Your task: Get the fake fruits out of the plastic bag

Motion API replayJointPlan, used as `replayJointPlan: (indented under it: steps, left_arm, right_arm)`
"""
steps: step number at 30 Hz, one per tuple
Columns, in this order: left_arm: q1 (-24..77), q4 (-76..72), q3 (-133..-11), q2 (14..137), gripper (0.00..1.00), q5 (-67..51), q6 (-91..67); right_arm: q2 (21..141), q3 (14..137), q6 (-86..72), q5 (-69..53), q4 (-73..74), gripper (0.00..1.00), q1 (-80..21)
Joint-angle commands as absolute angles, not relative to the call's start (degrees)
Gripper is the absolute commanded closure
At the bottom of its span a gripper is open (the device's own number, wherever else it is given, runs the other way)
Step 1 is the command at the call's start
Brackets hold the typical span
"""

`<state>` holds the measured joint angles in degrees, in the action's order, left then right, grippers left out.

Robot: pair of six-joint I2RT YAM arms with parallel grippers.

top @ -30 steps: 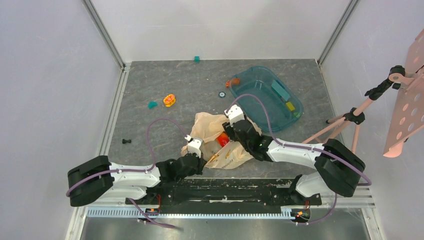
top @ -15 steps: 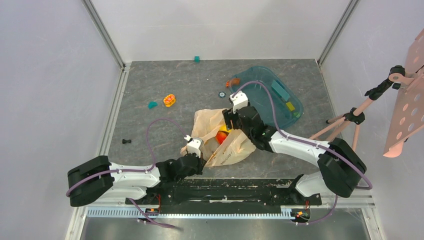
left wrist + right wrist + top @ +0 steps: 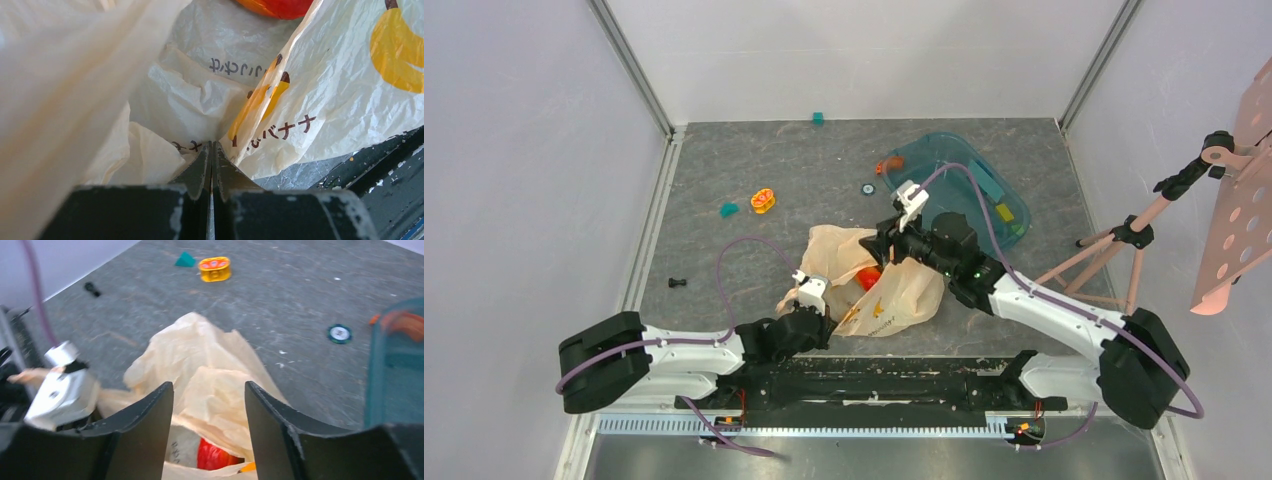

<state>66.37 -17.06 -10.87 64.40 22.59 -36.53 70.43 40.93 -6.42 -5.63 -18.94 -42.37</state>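
Pinching a fold of the plastic bag (image 3: 894,300) between tightly closed fingers, the left gripper (image 3: 212,150) holds the bag's near edge low over the table (image 3: 724,250). The right gripper (image 3: 208,390) hangs above the bag's open mouth, its jaws standing apart with nothing between them. Inside the bag, a red-orange fruit (image 3: 214,456) lies partly covered by crinkled plastic; a bit of another, orange-yellow fruit shows beside it. The bag sits mid-table, just beside a teal tub (image 3: 984,210), with an orange-yellow ring toy (image 3: 764,200) well apart on the left.
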Motion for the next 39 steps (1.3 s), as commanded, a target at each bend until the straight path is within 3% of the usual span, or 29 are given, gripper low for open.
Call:
replayJointPlan:
  steps: [1,8,14,39]
  left_arm:
    - [66.7,-15.1,-12.5,63.5,0.98,23.9,-38.4]
    - [66.8,-14.2,-14.0,62.4,0.98,23.8,-38.2]
    - [66.7,-13.5,-15.8,61.6,0.98,24.9,-37.9]
    - [65.9,-17.4,-24.3,74.7,0.98,28.7,-34.2]
  right_arm:
    - [65.9,37.6,-1.6,-16.7,-20.0,0.47,-44.1]
    - [66.4,39.4,-0.5,-18.4,-14.3,0.63,-46.8]
    - [77.4,51.0,5.2,-10.3,1.2,0.81,-51.0]
    - [89.8,57.7,1.3,16.4,16.0,0.86,-54.6]
